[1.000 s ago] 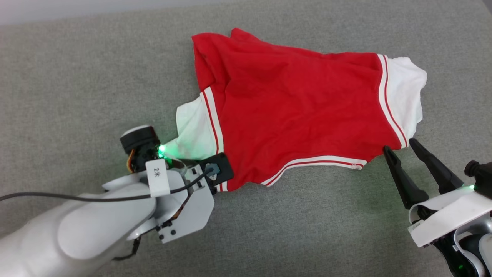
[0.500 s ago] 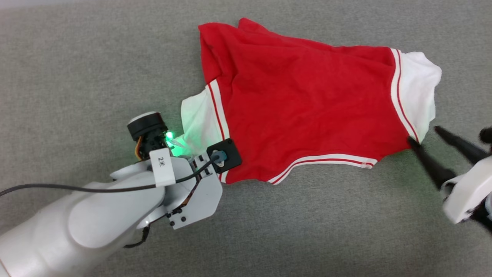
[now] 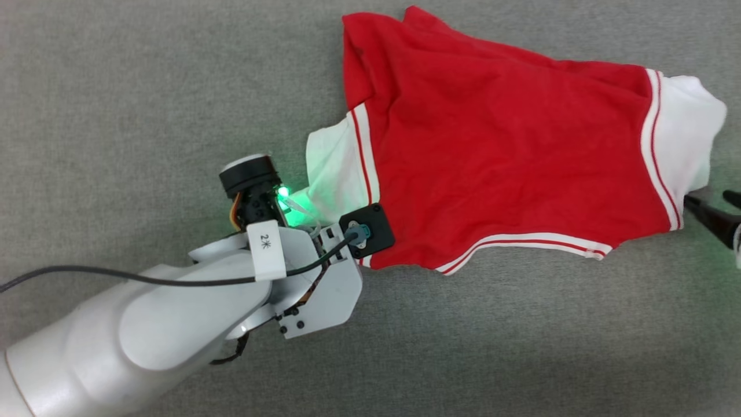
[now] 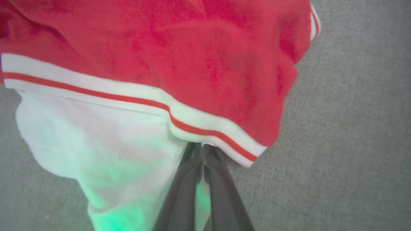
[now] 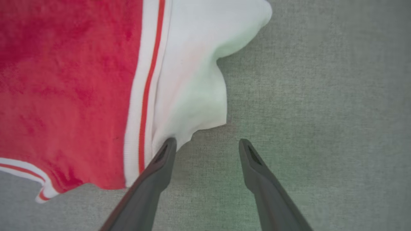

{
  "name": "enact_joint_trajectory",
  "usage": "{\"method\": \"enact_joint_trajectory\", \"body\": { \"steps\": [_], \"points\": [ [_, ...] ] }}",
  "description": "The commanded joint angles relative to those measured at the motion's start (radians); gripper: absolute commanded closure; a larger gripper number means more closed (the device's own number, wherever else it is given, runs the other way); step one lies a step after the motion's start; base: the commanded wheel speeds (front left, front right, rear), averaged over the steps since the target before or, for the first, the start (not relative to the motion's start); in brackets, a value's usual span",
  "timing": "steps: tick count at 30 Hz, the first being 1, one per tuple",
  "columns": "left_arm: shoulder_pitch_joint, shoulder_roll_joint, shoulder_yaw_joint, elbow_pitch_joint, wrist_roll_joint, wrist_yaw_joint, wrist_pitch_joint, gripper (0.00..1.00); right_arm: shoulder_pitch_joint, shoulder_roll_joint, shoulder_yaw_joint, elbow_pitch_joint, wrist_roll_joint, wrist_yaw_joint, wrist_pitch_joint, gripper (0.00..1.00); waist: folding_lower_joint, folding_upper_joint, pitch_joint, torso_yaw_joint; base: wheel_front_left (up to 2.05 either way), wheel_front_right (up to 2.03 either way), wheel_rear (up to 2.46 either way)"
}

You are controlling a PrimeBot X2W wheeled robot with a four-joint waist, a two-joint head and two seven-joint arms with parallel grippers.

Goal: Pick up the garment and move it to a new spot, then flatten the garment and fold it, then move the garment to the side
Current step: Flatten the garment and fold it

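Since earlier, bringing spread right end effector [image 5: 207,142] up to single garment [image 3: 492,150] sleeve; pinching opposite sleeve trim with left end effector [image 4: 201,147].

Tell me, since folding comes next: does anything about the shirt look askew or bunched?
Yes. The garment lies crooked and unflattened on the grey surface: its red far-left edge is folded over, and the left sleeve bunches where the left gripper pinches it shut. The right gripper is open beside the right sleeve.
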Motion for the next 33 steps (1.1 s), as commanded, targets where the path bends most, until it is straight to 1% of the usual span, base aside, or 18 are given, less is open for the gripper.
{"method": "enact_joint_trajectory", "body": {
  "steps": [1,7,10,11,12,13,14,15,21,27,30,33],
  "points": [
    [0.020,0.011,-0.020,0.024,0.006,0.003,0.018,1.00,-0.015,0.010,0.005,0.015,0.003,-0.001,0.010,0.00,0.0000,0.0000,0.014,0.013,0.00,0.00,0.00],
    [0.006,0.007,-0.021,0.018,0.007,0.003,0.024,1.00,-0.046,0.058,0.039,0.068,0.012,-0.001,0.030,0.00,0.0000,0.0000,0.033,0.019,0.00,0.00,0.00],
    [-0.002,0.000,-0.021,0.017,0.003,0.004,0.026,1.00,-0.058,0.072,0.063,0.090,0.027,0.000,0.030,0.00,0.0000,0.0000,0.041,0.019,0.00,0.00,0.00],
    [-0.006,-0.003,-0.021,0.018,0.001,0.004,0.026,1.00,-0.062,0.077,0.069,0.100,0.033,0.000,0.032,0.04,0.0000,0.0000,0.042,0.019,0.00,0.00,0.00],
    [-0.008,-0.006,-0.022,0.018,-0.001,0.004,0.025,1.00,-0.062,0.079,0.081,0.104,0.034,0.000,0.037,0.30,0.0000,0.0000,0.042,0.020,0.00,0.00,0.00],
    [-0.009,-0.010,-0.022,0.018,-0.002,0.004,0.023,1.00,-0.064,0.079,0.091,0.105,0.037,0.000,0.037,0.47,0.0000,0.0000,0.043,0.020,0.00,0.00,0.00],
    [-0.009,-0.013,-0.022,0.019,-0.005,0.004,0.020,1.00,-0.066,0.078,0.097,0.108,0.041,0.000,0.033,0.70,0.0000,0.0000,0.042,0.021,0.00,0.00,0.00],
    [-0.009,-0.017,-0.022,0.019,-0.005,0.004,0.017,1.00,-0.067,0.076,0.101,0.111,0.048,0.000,0.028,1.00,0.0000,0.0000,0.041,0.022,0.00,0.00,0.00],
    [-0.021,-0.032,-0.018,0.050,-0.036,0.004,-0.043,1.00,-0.064,0.045,0.105,0.122,0.055,0.000,-0.012,1.00,0.0000,0.0000,0.016,0.035,0.00,0.00,0.00],
    [-0.077,-0.041,-0.011,0.139,-0.146,0.003,-0.237,1.00,-0.077,0.023,0.038,0.106,0.081,0.000,-0.137,1.00,0.0000,0.0000,-0.037,0.062,0.00,0.00,0.00],
    [-0.104,-0.041,-0.011,0.179,-0.201,0.003,-0.328,1.00,-0.093,0.029,-0.021,0.117,0.097,0.000,-0.178,1.00,0.0000,0.0000,-0.063,0.082,0.00,0.00,0.00],
    [-0.137,-0.036,-0.010,0.228,-0.267,0.003,-0.420,1.00,-0.114,0.043,-0.073,0.115,0.108,0.000,-0.195,1.00,0.0000,0.0000,-0.082,0.104,0.00,0.00,0.00]
  ]
}}
